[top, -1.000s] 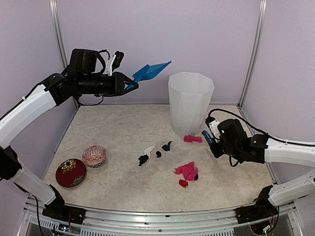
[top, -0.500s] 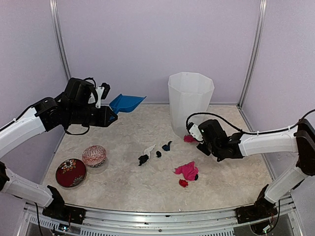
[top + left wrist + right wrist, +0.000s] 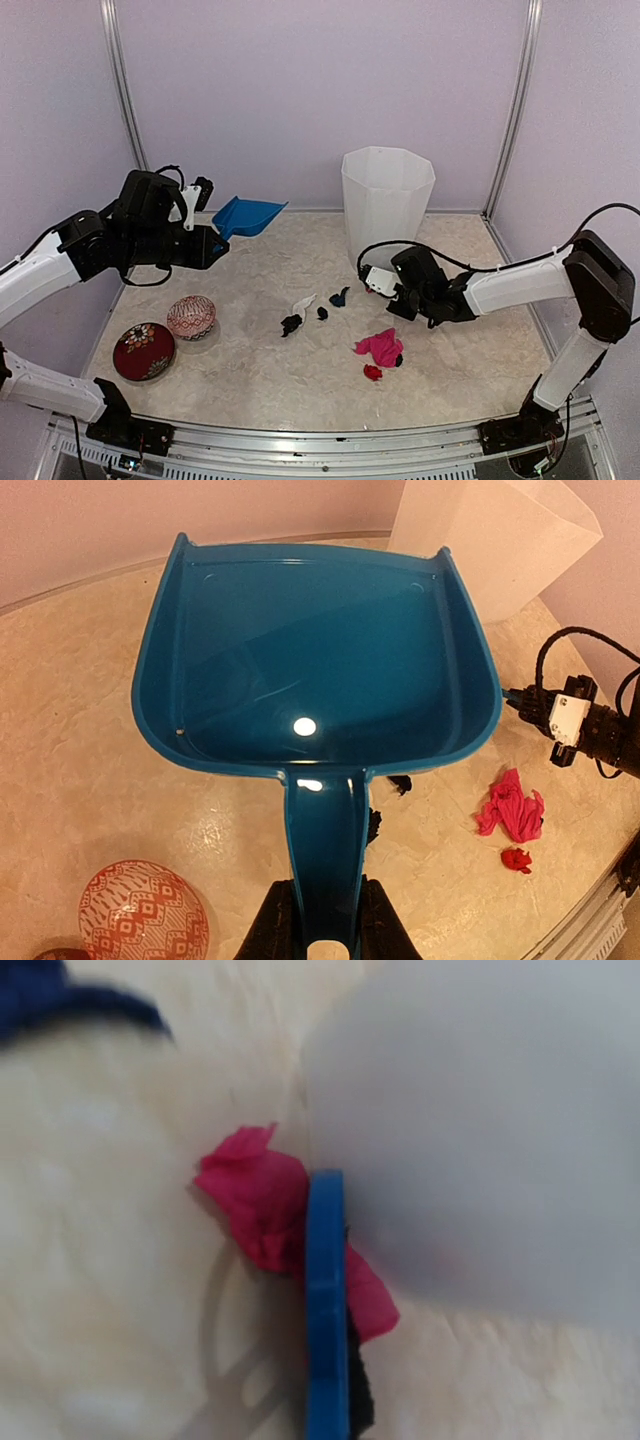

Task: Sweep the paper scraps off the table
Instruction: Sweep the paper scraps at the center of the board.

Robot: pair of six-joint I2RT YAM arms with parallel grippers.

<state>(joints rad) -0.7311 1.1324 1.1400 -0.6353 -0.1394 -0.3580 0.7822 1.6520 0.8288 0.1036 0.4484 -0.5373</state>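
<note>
My left gripper (image 3: 212, 243) is shut on the handle (image 3: 325, 850) of a blue dustpan (image 3: 247, 215), held in the air over the table's (image 3: 250, 390) back left. The pan (image 3: 320, 670) is empty. My right gripper (image 3: 388, 297) sits low by the foot of the white bin (image 3: 387, 205), shut on a blue brush (image 3: 326, 1310). The brush edge presses against a pink scrap (image 3: 250, 1200) beside the bin wall (image 3: 480, 1130). More paper scraps lie mid-table: pink (image 3: 380, 347), red (image 3: 372, 372), black (image 3: 291, 324), white (image 3: 303, 302), teal (image 3: 340, 296).
Two round bowls stand at the front left, a dark red one (image 3: 143, 350) and a pink patterned one (image 3: 191, 317). The tall bin stands at the back, right of centre. Purple walls and metal posts close in the table.
The left arm has lowered the dustpan and drawn it back to the left. The right gripper has travelled left to the bin's foot, onto the pink scrap there.
</note>
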